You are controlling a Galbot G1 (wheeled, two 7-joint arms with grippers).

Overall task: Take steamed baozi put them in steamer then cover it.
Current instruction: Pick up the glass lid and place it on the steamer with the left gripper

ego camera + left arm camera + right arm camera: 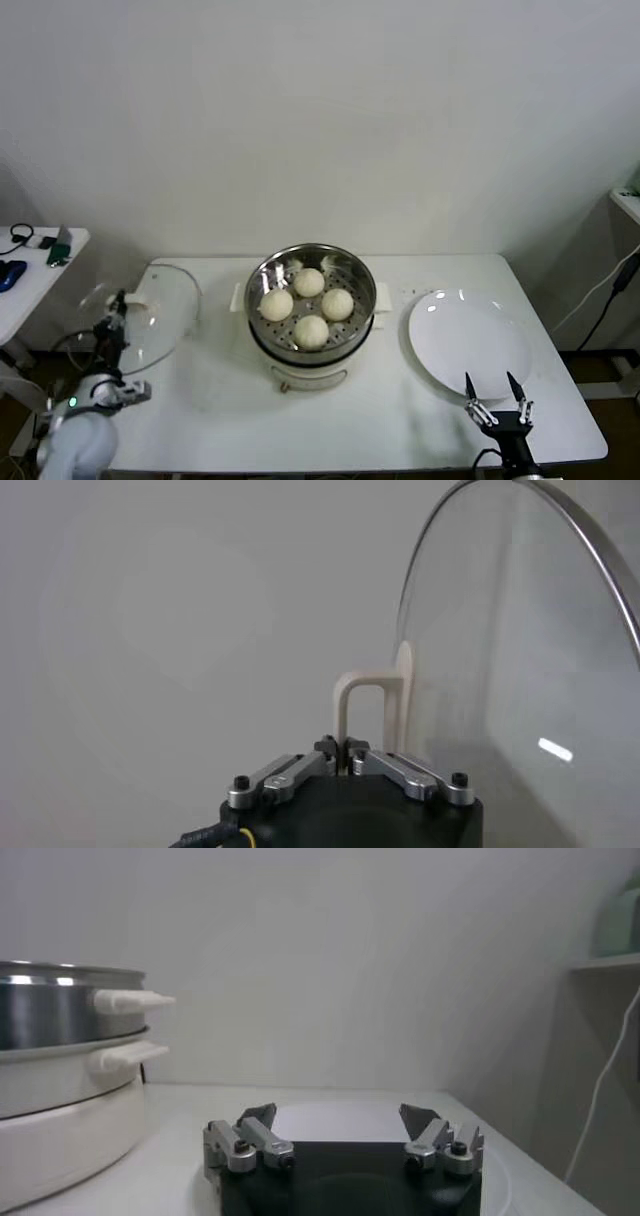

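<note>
Because all four buns (pixel 308 301) already sit in the steamer (pixel 352 275) at the middle of the table (pixel 220 420), only covering is left: at the left edge, the left gripper (pixel 118 305) is clenched on the handle (pixel 368 712) of the glass lid (pixel 160 315), holding it tilted on edge. Near the front right corner, by the plate (pixel 470 335), the right gripper (pixel 493 388) hangs spread, empty.

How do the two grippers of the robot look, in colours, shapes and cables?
The right gripper has a black body, silver linkage brackets and two dark pointed fingertips. The left gripper has the same black body and silver links; a black ribbed cable leaves it. Its arm is rounded, white-grey, with a green light.
</note>
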